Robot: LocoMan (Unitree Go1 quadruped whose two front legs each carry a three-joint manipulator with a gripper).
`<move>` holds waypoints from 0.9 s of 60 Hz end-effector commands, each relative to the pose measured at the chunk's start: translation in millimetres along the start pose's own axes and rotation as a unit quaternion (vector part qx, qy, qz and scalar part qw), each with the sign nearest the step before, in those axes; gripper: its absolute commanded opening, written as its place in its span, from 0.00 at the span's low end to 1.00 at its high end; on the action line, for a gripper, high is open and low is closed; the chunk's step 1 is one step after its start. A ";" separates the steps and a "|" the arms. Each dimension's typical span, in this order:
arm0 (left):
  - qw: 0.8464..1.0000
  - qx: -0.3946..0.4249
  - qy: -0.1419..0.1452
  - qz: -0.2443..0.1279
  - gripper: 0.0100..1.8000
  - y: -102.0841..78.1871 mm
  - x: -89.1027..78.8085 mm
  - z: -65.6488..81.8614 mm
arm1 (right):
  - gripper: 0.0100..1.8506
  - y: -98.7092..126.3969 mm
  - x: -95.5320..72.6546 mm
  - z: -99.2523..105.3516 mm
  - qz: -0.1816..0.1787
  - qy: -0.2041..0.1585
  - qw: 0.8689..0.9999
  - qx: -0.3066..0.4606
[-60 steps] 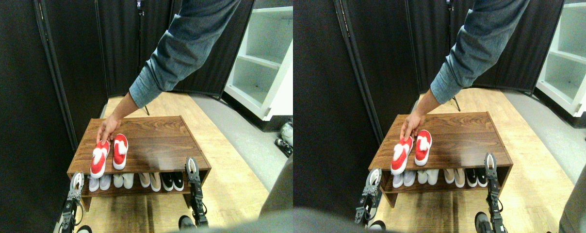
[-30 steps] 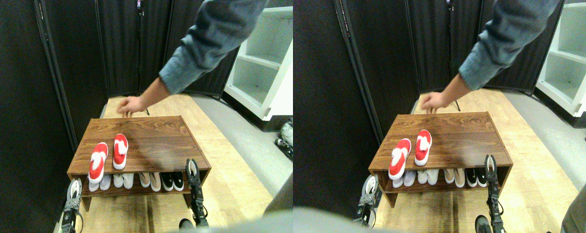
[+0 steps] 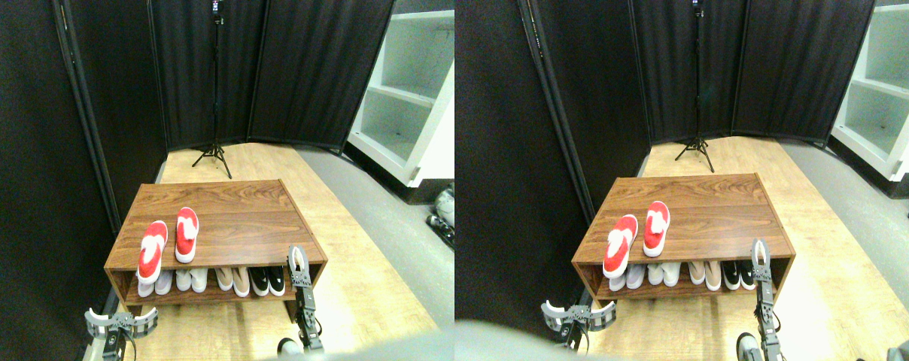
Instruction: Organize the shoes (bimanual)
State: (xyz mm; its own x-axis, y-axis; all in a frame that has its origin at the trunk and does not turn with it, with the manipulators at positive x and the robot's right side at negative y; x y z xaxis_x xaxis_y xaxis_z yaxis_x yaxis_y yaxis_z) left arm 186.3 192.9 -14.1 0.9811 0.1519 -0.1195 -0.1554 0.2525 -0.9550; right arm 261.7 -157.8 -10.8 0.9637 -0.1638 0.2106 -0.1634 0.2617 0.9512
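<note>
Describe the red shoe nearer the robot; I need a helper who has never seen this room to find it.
Find the wooden shoe bench in front of the dark curtains. On its top, toward the left, lie two red slip-ons. The one wanted is the left red shoe, angled with its end overhanging the front edge, unlike the right red shoe set farther back.

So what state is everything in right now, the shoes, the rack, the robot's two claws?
Red shoes: side by side on the rack's top, left one nearer the front edge, fluffy lining up.
Shoe rack: upright, top bare apart from the red pair.
Lower-shelf shoes: white, beige and black pairs lined up in a row.
Left gripper: jaws spread wide, low beside the rack.
Right gripper: raised at the rack's front right corner, holding nothing.
</note>
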 end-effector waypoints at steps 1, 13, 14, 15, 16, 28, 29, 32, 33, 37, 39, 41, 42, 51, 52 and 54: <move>1.000 -0.007 0.002 -0.014 0.82 -1.5 7.0 -3.9 | 0.00 9.8 2.3 0.1 0.023 -0.005 1.000 0.010; 1.000 -0.019 0.007 -0.008 0.80 1.8 24.8 -13.0 | 0.00 10.1 2.2 0.5 0.020 -0.008 1.000 0.002; 1.000 -0.023 0.007 -0.005 0.81 1.6 26.8 -14.4 | 0.00 10.0 2.2 0.5 0.022 -0.007 1.000 0.001; 1.000 -0.028 0.009 -0.004 0.80 1.6 29.0 -15.8 | 0.00 10.2 2.2 0.5 0.021 -0.008 1.000 -0.002; 1.000 -0.029 0.010 -0.004 0.80 1.7 30.1 -16.6 | 0.00 10.2 2.2 0.5 0.021 -0.008 1.000 -0.003; 0.998 -0.051 0.020 0.012 0.84 5.0 48.7 -29.1 | 0.01 10.3 2.0 1.2 0.025 -0.009 1.000 -0.003; 0.998 -0.053 0.020 0.013 0.85 5.3 49.8 -29.8 | 0.01 10.4 1.9 1.3 0.024 -0.010 1.000 -0.002; 0.998 -0.065 0.023 0.014 0.88 7.9 57.1 -32.9 | 0.01 11.2 0.8 2.6 0.023 -0.011 1.000 -0.004; 0.998 -0.064 0.023 0.015 0.88 8.7 59.4 -33.8 | 0.01 11.1 0.5 3.2 0.024 -0.010 1.000 -0.007; 0.997 -0.071 0.024 0.018 0.87 11.3 65.3 -35.0 | 0.00 11.4 0.2 4.1 0.022 -0.013 1.000 -0.011; 0.997 -0.071 0.025 0.018 0.86 12.2 67.5 -35.5 | 0.00 11.7 0.0 4.4 0.020 -0.013 1.000 -0.006; 0.997 -0.074 0.027 0.019 0.84 13.4 70.6 -36.2 | 0.00 11.6 -0.1 5.2 0.020 -0.011 1.000 0.002; 0.997 -0.075 0.029 0.020 0.82 14.2 72.7 -36.6 | 0.00 11.2 0.0 5.8 0.021 -0.010 1.000 -0.001; 0.996 -0.079 0.022 0.025 0.79 20.8 87.5 -39.7 | 0.00 12.1 -0.9 7.8 0.028 -0.010 1.000 -0.003; 0.996 -0.079 0.022 0.025 0.79 20.8 87.5 -39.7 | 0.00 12.1 -0.9 7.8 0.028 -0.010 1.000 -0.003; 0.996 -0.078 0.022 0.024 0.79 24.5 91.4 -39.2 | 0.00 11.9 -1.0 8.4 0.025 -0.009 1.000 0.007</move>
State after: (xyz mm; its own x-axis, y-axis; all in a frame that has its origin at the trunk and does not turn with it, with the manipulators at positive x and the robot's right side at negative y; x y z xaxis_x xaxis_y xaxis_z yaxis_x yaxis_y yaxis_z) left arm 269.2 175.4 -56.4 0.9726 0.1209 -0.1984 -0.2095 0.0871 -0.9739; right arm 257.8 -161.5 -8.0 0.9629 -0.1604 0.2170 -0.1657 0.2830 0.9447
